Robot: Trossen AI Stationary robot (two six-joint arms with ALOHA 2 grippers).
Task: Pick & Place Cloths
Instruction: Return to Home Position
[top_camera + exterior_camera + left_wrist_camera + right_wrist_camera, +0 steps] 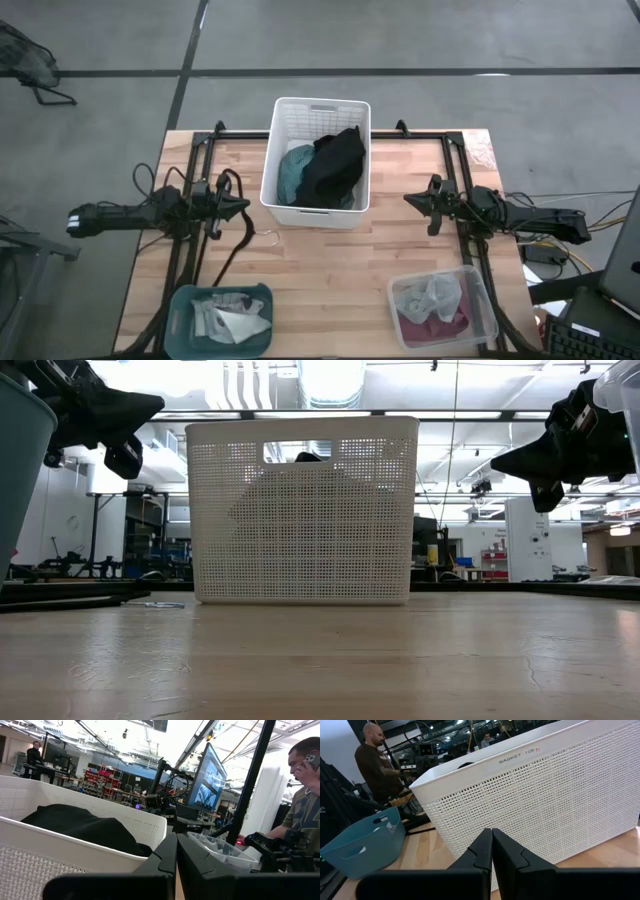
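Observation:
A white basket (pixel 320 103) stands at the middle of the table toward its far edge. A black cloth (pixel 335 165) lies in it on top of a teal-green cloth (pixel 292 172); the black cloth (pixel 80 827) also shows over the rim in the left wrist view. White and grey cloths (pixel 228 318) lie in the teal tray (pixel 180 300). A light grey cloth (pixel 432 296) lies over a maroon cloth (pixel 430 322) in the clear tray (pixel 478 290). My left gripper (pixel 245 208) is shut, left of the basket. My right gripper (pixel 408 199) is shut, right of the basket. Both hover above the table.
A dark clothes hanger lies on the table below the left arm. Bare wood lies between the two trays and in front of the basket (pixel 300 510). A person (pixel 372 765) stands beyond the table's left side, another person (pixel 305 795) beyond its right.

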